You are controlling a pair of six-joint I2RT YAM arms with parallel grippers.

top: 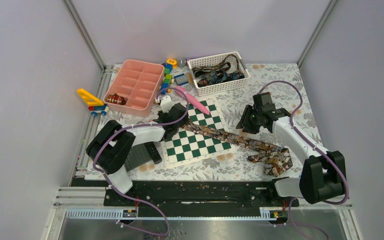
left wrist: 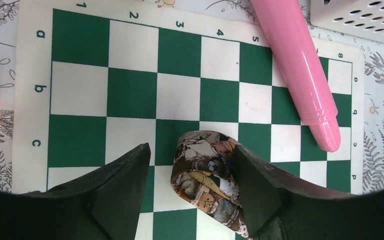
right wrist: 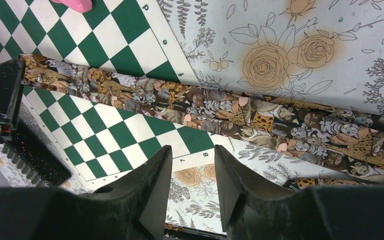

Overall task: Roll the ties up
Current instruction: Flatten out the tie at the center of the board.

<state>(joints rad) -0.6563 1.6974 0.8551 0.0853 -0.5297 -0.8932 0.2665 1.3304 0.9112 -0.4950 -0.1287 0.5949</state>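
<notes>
Straddling the narrow end of the necktie, the left gripper has its jaws apart. The folded tip of the fabric sits between them, against the right finger and clear of the left, so nothing is clamped yet. That tip lies on the chessboard, around the middle of the tabletop. A pink marker rests on the board's far side, close to the tip but apart from it.

From there the necktie runs flat and unrolled, slanting off the board toward the near right corner, where its wide end is bunched in a heap. The right gripper hovers over the middle stretch with its fingers slightly parted and empty, above the fabric rather than on it.

At the far edge a white basket holds more ties, loosely piled.

The step in hand looks like the very start of the roll. The first fold is made at the thin end, and no coil is formed. Next, the left fingers likely need to pinch that fold and turn it over along the strip. The right arm may press the fabric down so it feeds straight.
</notes>
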